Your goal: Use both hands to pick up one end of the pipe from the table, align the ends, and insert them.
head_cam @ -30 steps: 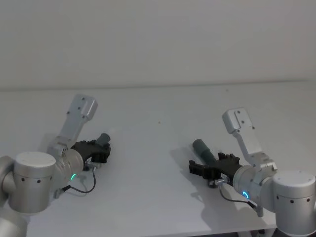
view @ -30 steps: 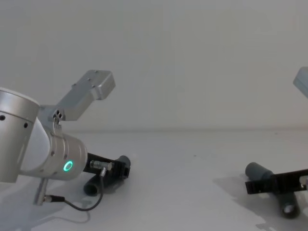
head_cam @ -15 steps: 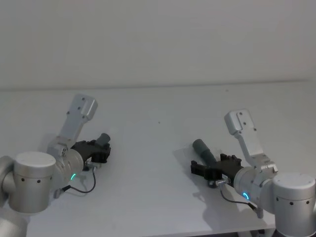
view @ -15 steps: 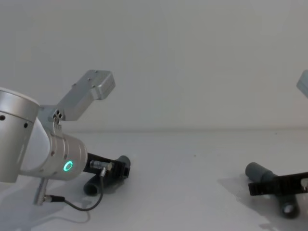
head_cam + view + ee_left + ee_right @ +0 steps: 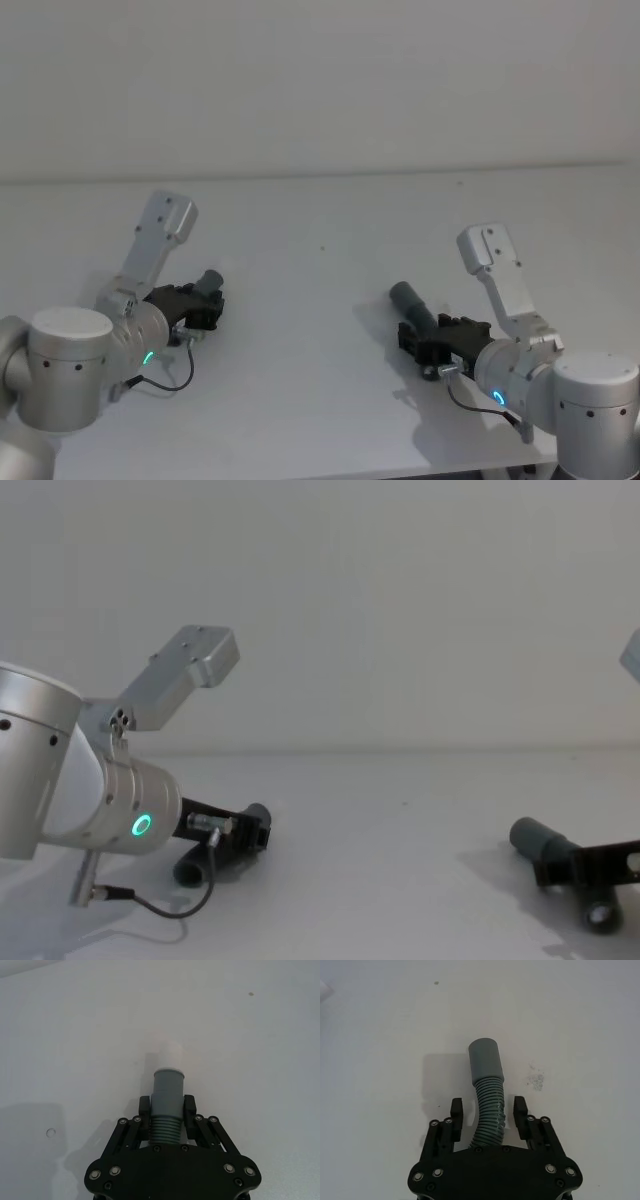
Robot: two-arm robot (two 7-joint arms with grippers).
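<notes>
Here, left end effector [image 5: 166, 1106] snug on pipe [image 5: 168, 1084]

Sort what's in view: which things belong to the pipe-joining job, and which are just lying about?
Job: white-tipped piece, clamped in the left gripper; sleeve piece, straddled by the open right gripper; table.
Just lying about: dark speck; grey flecks beside the sleeve piece.

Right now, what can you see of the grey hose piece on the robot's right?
The right hose piece is dark grey and plastic-looking, with a smooth cuff and a ribbed, slightly curved body. It lies flat on the white table. The right gripper straddles its ribs, its open fingers leaving a gap on each side.
</notes>
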